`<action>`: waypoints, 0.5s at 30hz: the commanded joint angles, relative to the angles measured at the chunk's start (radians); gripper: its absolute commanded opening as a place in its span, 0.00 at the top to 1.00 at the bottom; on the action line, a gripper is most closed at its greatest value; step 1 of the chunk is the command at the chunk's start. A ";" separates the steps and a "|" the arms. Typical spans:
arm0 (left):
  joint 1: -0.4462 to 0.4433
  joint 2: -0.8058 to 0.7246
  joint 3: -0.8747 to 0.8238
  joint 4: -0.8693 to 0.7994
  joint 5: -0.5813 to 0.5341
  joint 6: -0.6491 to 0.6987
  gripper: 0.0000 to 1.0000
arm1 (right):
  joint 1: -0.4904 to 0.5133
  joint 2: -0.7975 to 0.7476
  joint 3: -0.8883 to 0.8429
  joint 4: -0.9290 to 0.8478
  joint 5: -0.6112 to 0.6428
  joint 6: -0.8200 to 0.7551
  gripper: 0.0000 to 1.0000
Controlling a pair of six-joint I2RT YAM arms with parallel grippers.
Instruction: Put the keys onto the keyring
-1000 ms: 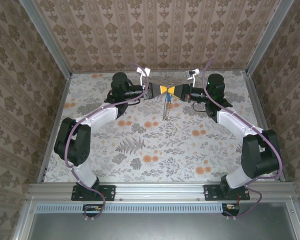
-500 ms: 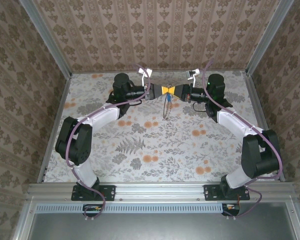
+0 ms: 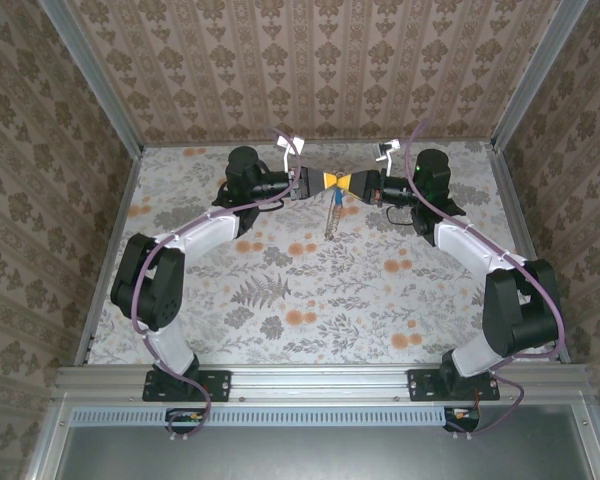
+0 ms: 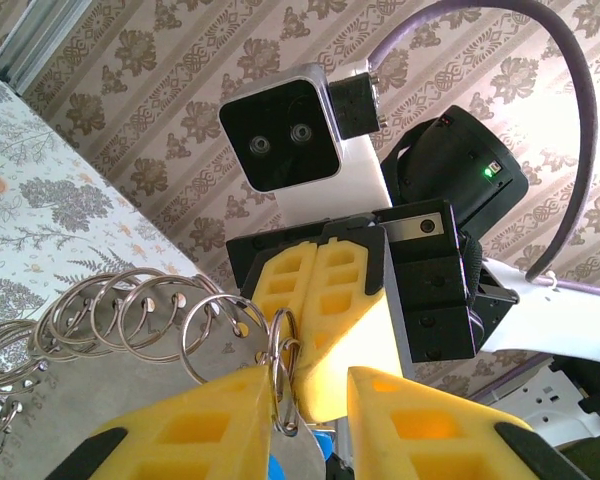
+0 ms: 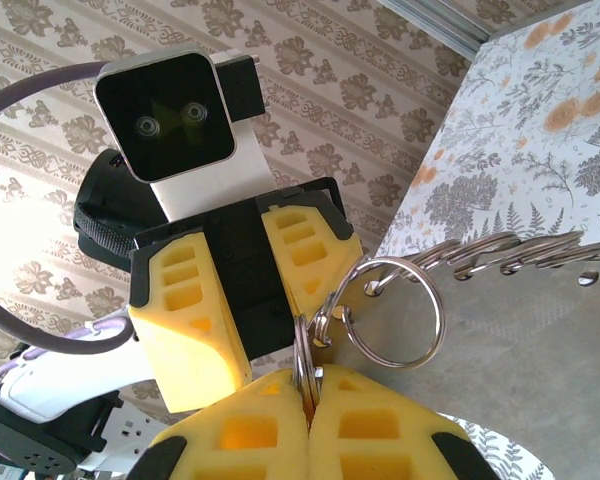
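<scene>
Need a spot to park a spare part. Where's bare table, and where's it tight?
Free: the wide middle of the table, between the left arm, the right arm and the near rail; also the small far corners. Crowded: far centre, where the left gripper and right gripper meet, the keyring hanging there.

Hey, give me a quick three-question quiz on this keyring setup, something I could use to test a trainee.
1. True or false: the right gripper is shut on a ring of the keyring.
2. Multiple choice: the left gripper and the right gripper meet A) by the arm bases, B) over the far middle of the table, C) against the left wall.
3. Short answer: what colour is the head of the key?
Key: 1 true; 2 B; 3 blue.
</scene>
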 commanded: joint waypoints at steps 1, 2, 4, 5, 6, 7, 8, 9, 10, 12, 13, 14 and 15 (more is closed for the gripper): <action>0.001 -0.047 0.016 0.031 0.006 0.004 0.74 | -0.010 -0.022 -0.014 0.018 0.017 -0.016 1.00; 0.001 -0.047 0.016 0.030 0.005 0.006 0.74 | -0.009 -0.021 -0.014 0.018 0.017 -0.017 1.00; 0.001 -0.049 0.016 0.029 0.004 0.006 0.75 | -0.010 -0.019 -0.015 0.018 0.015 -0.017 1.00; 0.001 -0.051 0.016 0.029 0.003 0.006 0.75 | -0.009 -0.019 -0.017 0.018 0.015 -0.017 1.00; 0.001 -0.053 0.015 0.029 0.003 0.006 0.75 | -0.010 -0.019 -0.017 0.018 0.016 -0.016 1.00; 0.001 -0.056 0.015 0.029 0.001 0.007 0.75 | -0.010 -0.018 -0.017 0.018 0.015 -0.017 1.00; 0.000 -0.056 0.013 0.029 0.001 0.008 0.76 | -0.009 -0.019 -0.017 0.018 0.015 -0.017 1.00; 0.000 -0.056 0.015 0.029 0.002 0.008 0.76 | -0.011 -0.018 -0.016 0.020 0.014 -0.016 1.00; 0.000 -0.057 0.015 0.029 0.003 0.008 0.77 | -0.010 -0.018 -0.017 0.018 0.012 -0.016 1.00; -0.002 -0.058 0.013 0.031 0.003 0.009 0.79 | -0.011 -0.018 -0.016 0.019 0.014 -0.015 1.00; -0.003 -0.058 0.013 0.029 0.003 0.010 0.79 | -0.009 -0.016 -0.016 0.022 0.012 -0.011 1.00; -0.005 -0.056 0.016 0.027 0.005 0.013 0.79 | -0.009 -0.014 -0.017 0.030 0.010 -0.005 1.00; -0.007 -0.055 0.021 0.021 0.007 0.018 0.79 | -0.009 -0.013 -0.016 0.036 0.008 0.001 1.00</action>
